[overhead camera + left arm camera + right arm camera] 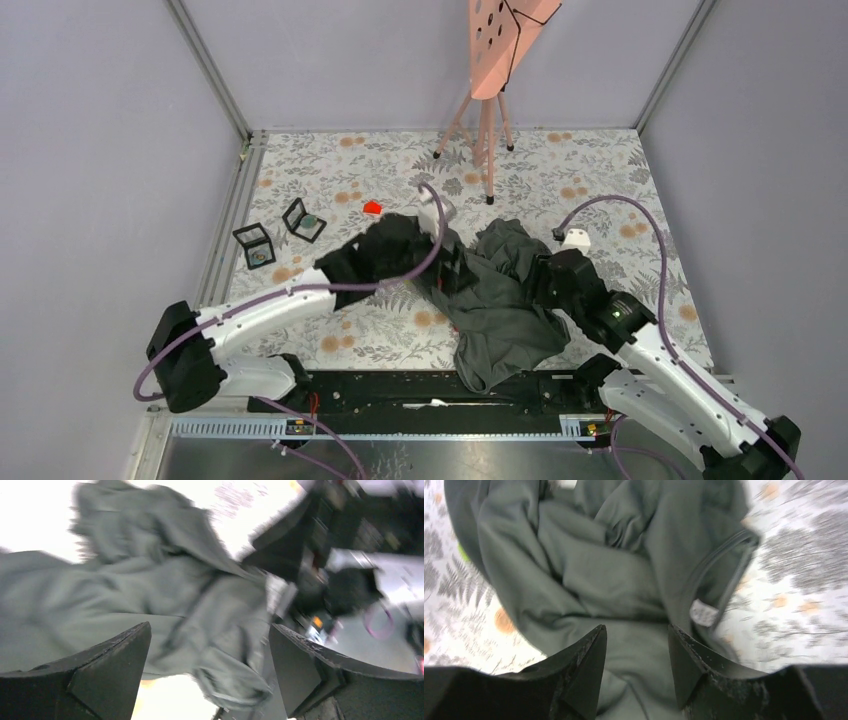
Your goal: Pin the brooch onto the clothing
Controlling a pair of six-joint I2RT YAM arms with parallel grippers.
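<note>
Floral-printed cloth point(600, 170) covers our table; the soft, dark grey T-shirt point(500, 310) lies crumpled at its middle. Our 2 arms reach inward over it, left gripper point(210, 645) spread wide and empty, right gripper point(636, 635) partly parted above the folds.

You are working in a robotics lab cell. Plain pale lavender wall panels point(100, 150) close the desk point(380, 165) in on three sides, held by bare aluminium posts point(210, 68) at 11 and 1 o'clock. A flowered sheet covers the desk top. At 6 o'clock a black mounting rail point(400, 385) carries the white left arm point(270, 300) and right arm point(660, 360), each trailing a purple cable point(660, 250). A pink tripod point(487, 140) stands at 12 o'clock against the back wall.
</note>
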